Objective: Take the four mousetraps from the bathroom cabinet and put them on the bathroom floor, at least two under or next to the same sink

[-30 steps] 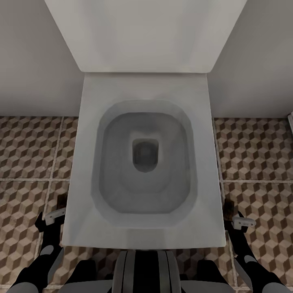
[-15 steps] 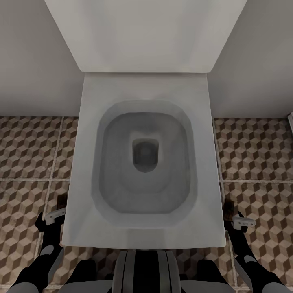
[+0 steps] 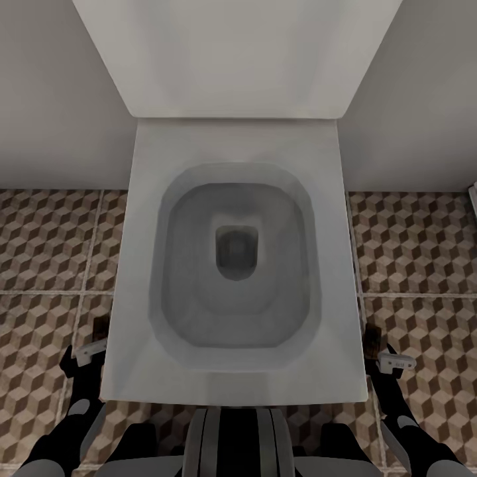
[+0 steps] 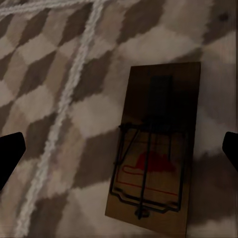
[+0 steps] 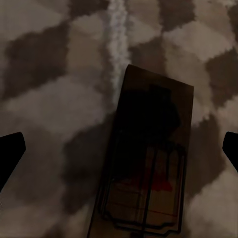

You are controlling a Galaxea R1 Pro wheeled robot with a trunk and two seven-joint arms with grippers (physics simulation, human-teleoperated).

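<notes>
Tiled bathroom floor [image 4: 44,59] holds a mousetrap [image 4: 156,148] between spread left gripper [image 4: 119,151] jaws.

Two mousetraps [image 4: 153,148] [image 5: 144,163], one toilet [image 3: 232,265].

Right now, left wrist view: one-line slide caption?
Open left gripper above a mousetrap lying flat on the cube-patterned bathroom floor.

Wood, wire and tile

Below each open gripper lies a matt brown wooden trap [image 4: 156,148] with thin dark metal wire, on the matt tiled floor [image 4: 59,74]. The toilet [image 3: 232,165] looks smooth and white.
</notes>
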